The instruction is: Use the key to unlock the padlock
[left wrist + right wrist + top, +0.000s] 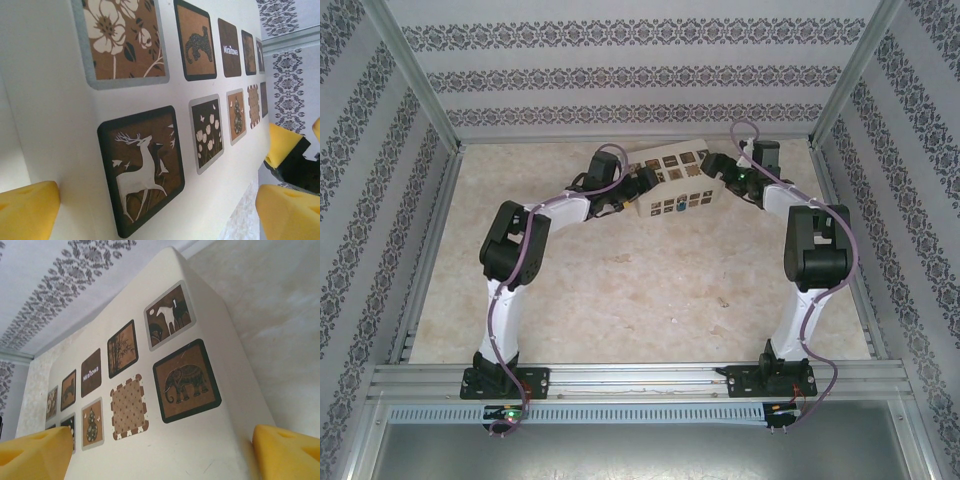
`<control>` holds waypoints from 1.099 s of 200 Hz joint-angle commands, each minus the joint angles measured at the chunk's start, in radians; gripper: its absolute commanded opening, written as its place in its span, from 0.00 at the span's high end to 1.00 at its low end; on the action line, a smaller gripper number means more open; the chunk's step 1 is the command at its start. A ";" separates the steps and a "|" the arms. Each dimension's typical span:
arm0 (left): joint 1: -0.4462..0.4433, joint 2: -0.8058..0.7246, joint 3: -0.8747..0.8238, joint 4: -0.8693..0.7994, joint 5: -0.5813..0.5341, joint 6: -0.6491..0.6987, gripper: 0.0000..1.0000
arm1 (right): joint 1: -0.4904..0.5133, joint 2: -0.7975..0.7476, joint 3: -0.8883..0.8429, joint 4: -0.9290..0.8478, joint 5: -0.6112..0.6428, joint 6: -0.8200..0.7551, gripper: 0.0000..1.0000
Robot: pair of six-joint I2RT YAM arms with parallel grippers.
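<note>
A cream box [672,178] with brown picture squares lies at the back of the table, with an arm at each end. On its front wall is a tiny blue thing [680,207], apparently the padlock, too small to make out. The key is out of view. My left gripper [642,186] straddles the box's left end, wide open. In the left wrist view its yellow pads [287,212] flank the box [220,200], with a gap on the right. My right gripper [717,166] straddles the right end. In the right wrist view its pads [287,452] lie against the box's [200,450] sides.
Patterned walls and metal posts [415,75] enclose the beige table [640,300] on three sides. A metal rail [640,380] with both arm bases runs along the near edge. The right gripper's yellow pad [285,145] shows past the box in the left wrist view.
</note>
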 commanded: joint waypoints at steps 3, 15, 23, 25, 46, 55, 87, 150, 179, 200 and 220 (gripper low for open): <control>-0.023 -0.070 -0.035 0.048 0.059 -0.007 0.00 | 0.083 -0.081 -0.056 0.031 -0.161 -0.010 0.09; -0.022 -0.086 -0.059 0.049 0.054 -0.006 0.00 | 0.091 -0.108 -0.085 0.034 -0.154 -0.014 0.09; -0.023 -0.101 -0.077 0.051 0.047 -0.007 0.00 | 0.096 -0.126 -0.108 0.039 -0.154 -0.016 0.09; -0.022 -0.104 -0.082 0.052 0.044 -0.007 0.00 | 0.097 -0.130 -0.113 0.039 -0.153 -0.017 0.10; -0.023 -0.146 -0.138 0.056 0.019 -0.002 0.00 | 0.109 -0.178 -0.168 0.042 -0.157 -0.028 0.09; -0.022 -0.162 -0.159 0.058 0.016 -0.002 0.00 | 0.116 -0.197 -0.193 0.044 -0.162 -0.030 0.10; -0.023 -0.236 -0.245 0.060 -0.007 0.001 0.00 | 0.143 -0.261 -0.275 0.046 -0.166 -0.035 0.09; -0.024 -0.365 -0.382 0.044 -0.051 0.011 0.00 | 0.224 -0.398 -0.436 0.062 -0.105 -0.027 0.09; -0.023 -0.419 -0.434 0.024 -0.080 0.023 0.00 | 0.277 -0.460 -0.499 0.061 -0.047 -0.022 0.10; -0.022 -0.445 -0.465 0.018 -0.092 0.029 0.00 | 0.320 -0.501 -0.544 0.058 -0.009 -0.012 0.10; -0.021 -0.455 -0.483 0.020 -0.094 0.026 0.00 | 0.356 -0.533 -0.576 0.048 0.026 -0.009 0.10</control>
